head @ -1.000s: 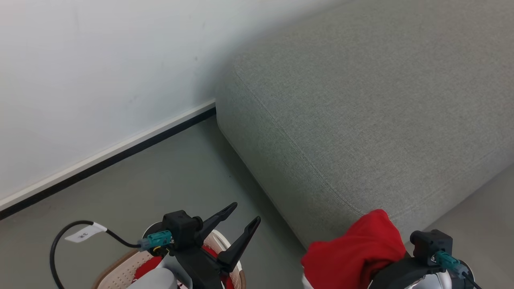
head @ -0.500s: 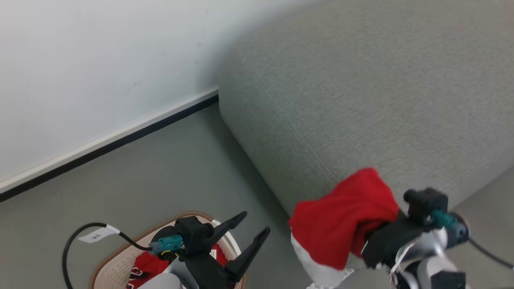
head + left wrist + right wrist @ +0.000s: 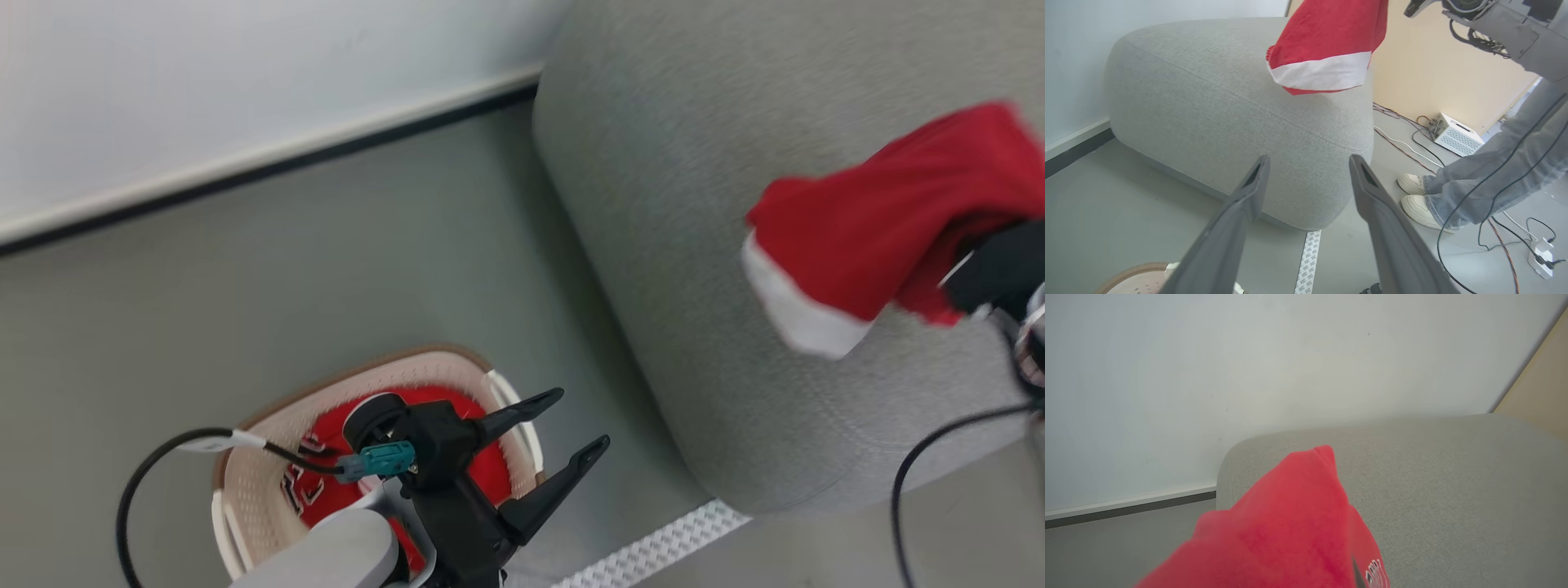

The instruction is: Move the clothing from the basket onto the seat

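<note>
- The left gripper (image 3: 581, 418) stands wide open, with nothing between its two fingers and nothing touching them. A teal plug (image 3: 380, 459) and a black cable (image 3: 163, 457) sit on its wrist.
- Directly below it is the basket (image 3: 261, 482), on the floor with red clothes (image 3: 331, 433) lying inside. In the left wrist view only the basket's rim (image 3: 1139, 277) peeks in beneath the fingers.
- Just past its fingertips a white patterned tape strip (image 3: 653, 551) lies on the floor, running up to the sofa's base.
- Ahead of it rises the rounded end of the sofa (image 3: 1208, 114), with bare grey floor (image 3: 245, 286) between the two.
- The right gripper (image 3: 992, 273) holds a red garment (image 3: 882, 237) up over the sofa's top. Its fingers are shut on the cloth.
- The garment hangs clear of the cushion, its white band (image 3: 1323, 73) lowest. In the right wrist view the garment (image 3: 1286, 522) covers the fingers, with the sofa (image 3: 1453, 477) beyond it.
- Past the sofa's end, to the left gripper's right, a person in jeans (image 3: 1486, 171) and white shoes (image 3: 1421, 210) stands among loose floor cables.
- Farther off a white box (image 3: 1455, 134) sits against a beige wall (image 3: 1433, 61).
- Behind the sofa a pale wall (image 3: 204, 82) meets the floor at a dark skirting (image 3: 245, 167).
</note>
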Available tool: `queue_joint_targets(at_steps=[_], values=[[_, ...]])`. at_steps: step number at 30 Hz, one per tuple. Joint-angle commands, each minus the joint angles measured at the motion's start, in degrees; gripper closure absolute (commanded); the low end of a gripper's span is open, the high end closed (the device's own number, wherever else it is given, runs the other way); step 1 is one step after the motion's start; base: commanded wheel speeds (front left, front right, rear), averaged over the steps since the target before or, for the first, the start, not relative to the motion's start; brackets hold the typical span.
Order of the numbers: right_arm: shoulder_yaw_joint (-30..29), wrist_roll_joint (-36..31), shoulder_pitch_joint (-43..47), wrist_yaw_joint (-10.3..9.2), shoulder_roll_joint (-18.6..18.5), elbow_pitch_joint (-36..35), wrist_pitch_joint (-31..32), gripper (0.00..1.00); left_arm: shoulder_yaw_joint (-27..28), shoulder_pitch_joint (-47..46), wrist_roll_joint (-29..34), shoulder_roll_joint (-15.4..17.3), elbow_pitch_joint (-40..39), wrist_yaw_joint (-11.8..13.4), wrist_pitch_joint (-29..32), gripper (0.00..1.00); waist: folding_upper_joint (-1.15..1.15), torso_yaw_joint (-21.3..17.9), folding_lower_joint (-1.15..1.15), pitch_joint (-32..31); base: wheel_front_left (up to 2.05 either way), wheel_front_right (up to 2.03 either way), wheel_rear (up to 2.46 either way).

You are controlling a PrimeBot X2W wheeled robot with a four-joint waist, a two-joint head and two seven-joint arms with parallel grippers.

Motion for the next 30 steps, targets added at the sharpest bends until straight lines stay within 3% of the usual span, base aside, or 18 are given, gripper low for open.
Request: queue_joint_targets(at_steps=[1, 12, 19, 25, 30], values=[[-0.2, 0.1, -2.2, 0.0, -1.2, 0.7, 0.1, 1.0, 0.3, -0.9, 0.8, 0.9, -0.9, 0.5, 0.0, 0.0, -0.01, 6.6, -0.01, 8.4, 0.0, 0.0, 0.0], [-6.3, 0.2, -18.8, 0.0, -10.2, 13.1, 0.6, 1.0, 1.0, -1.3, 5.9, 7.4, -15.3, 5.9, 3.3, 0.0, -0.01, 11.9, -0.01, 20.0, 0.0, 0.0, 0.0], [-12.2, 1.5, -24.9, 0.0, -11.4, 19.1, -0.4, 1.0, 3.0, 1.3, 5.0, 10.3, -22.5, 8.1, 1.3, 0.0, -0.01, 13.3, -0.01, 23.7, 0.0, 0.0, 0.0], [-13.1, -6.6, -24.1, -0.01, -15.7, 25.0, -0.8, 1.0, 3.5, 2.7, 5.9, 11.7, -24.5, 9.4, 0.4, 0.0, -0.01, 13.8, -0.01, 24.8, 0.0, 0.0, 0.0], [-15.8, -9.4, -21.7, -0.01, -15.6, 29.2, -2.4, 1.0, 3.4, 3.4, 5.9, 12.5, -25.5, 10.1, 0.4, 0.0, -0.01, 13.3, -0.01, 24.8, 0.0, 0.0, 0.0]])
